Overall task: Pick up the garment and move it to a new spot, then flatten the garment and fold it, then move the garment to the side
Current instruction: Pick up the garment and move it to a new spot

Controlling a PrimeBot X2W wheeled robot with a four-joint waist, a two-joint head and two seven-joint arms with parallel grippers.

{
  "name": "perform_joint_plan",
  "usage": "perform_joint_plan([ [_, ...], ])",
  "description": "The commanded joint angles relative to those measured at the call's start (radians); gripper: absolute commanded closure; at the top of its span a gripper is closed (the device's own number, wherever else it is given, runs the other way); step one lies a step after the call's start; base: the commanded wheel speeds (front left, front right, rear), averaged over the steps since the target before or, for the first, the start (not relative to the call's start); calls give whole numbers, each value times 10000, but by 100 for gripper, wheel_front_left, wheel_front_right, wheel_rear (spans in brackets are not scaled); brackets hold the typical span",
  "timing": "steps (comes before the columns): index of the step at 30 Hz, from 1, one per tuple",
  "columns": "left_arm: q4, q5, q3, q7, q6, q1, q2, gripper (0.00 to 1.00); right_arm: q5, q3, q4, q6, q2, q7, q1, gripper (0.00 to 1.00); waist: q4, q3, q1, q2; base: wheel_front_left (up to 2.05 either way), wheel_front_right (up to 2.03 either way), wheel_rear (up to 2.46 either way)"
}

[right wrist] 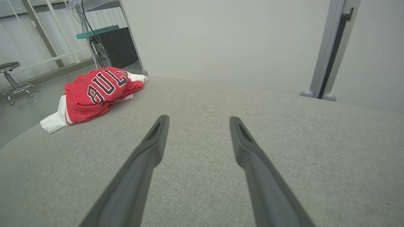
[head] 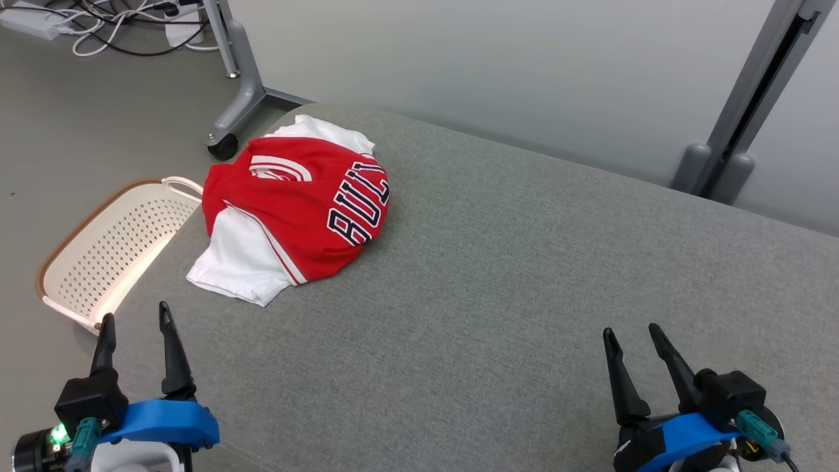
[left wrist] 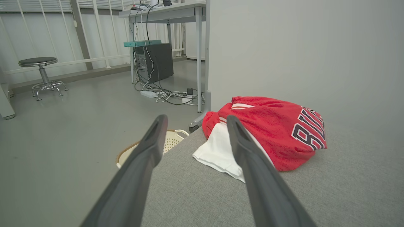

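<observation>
The garment (head: 295, 210), a red and white jersey with dark lettering, is seen crumpled in a heap on the grey upholstered surface (head: 491, 295), at its far left corner and close to the left edge. A white part is spread out from under the red toward the near left.

The left gripper (head: 136, 311) is held at the near left, by the surface's left edge, with its two dark fingers spread apart and nothing between them. It is clear of the garment, which lies farther off and slightly to the right. The right gripper (head: 632, 329) is held at the near right above bare grey cloth, its fingers likewise parted and empty, well apart from the garment.

A perforated white basket (head: 111, 249) with a brown rim is set on the floor just beside the left edge of the surface, near the garment. Beyond the far left corner a wheeled grey frame leg (head: 239, 98) is seen, and cables (head: 111, 29) are strewn on the floor behind it. In the left wrist view a desk (left wrist: 176, 11), a dark computer case (left wrist: 156, 61) under it and a round stool (left wrist: 39, 61) are shown farther back. A grey post (head: 747, 111) is seen at the far right.
</observation>
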Motion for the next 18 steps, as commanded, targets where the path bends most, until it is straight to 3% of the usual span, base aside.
perform_joint_plan([
  [1, -76, -53, 102, -28, 31, 29, 55, 0, -65, 103, -29, 5, -65, -35, -65, 0, 72, 39, 0, -1, 0, 0, 0],
  [9, -189, -114, 279, -28, 65, 49, 53, 0, -168, 78, -15, 3, -67, -35, -148, 0, 76, 132, 0, -1, 0, 0, 0],
  [18, -84, -420, 659, -28, -95, -752, 254, 0, -480, 21, -205, 3, -68, -37, -406, 0, -484, 634, 0, -1, 0, 0, 0],
])
